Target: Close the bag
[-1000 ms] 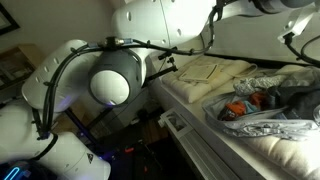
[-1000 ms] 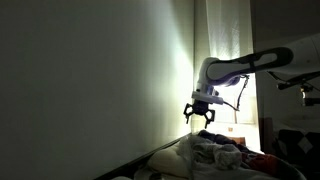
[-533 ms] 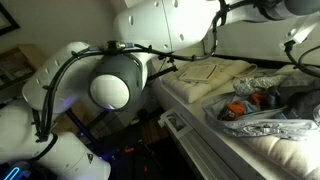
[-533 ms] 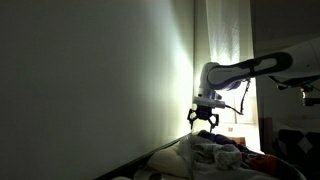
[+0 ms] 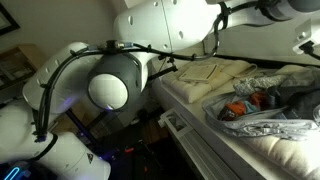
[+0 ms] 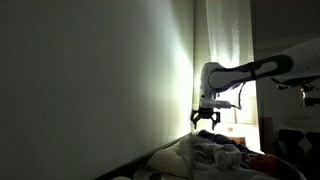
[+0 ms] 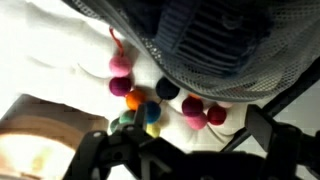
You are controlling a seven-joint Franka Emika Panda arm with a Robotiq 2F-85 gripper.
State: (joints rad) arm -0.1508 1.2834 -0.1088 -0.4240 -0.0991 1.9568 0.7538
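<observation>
Above the bag (image 5: 272, 126): gripper (image 6: 206, 119) hovered, jaws wide apart, empty.
Bag: lay crumpled on bed (image 5: 186, 93), orange items (image 5: 254, 102) showing through.

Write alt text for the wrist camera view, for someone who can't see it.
Blurry close-up of a string of small fuzzy balls, pink, orange, red, yellow and dark blue, lying on a pale cream surface. A grey ribbed, translucent shape, possibly the mesh bag, fills the top, and the robot's dark tool stands open and empty along the bottom.

The crinkled translucent grey-silver mesh bag (image 5: 262, 112) lies on the white mattress (image 5: 185, 95), the cream cushion (image 5: 208, 70) beside it. The claw (image 6: 206, 120) hangs above the bag.
</observation>
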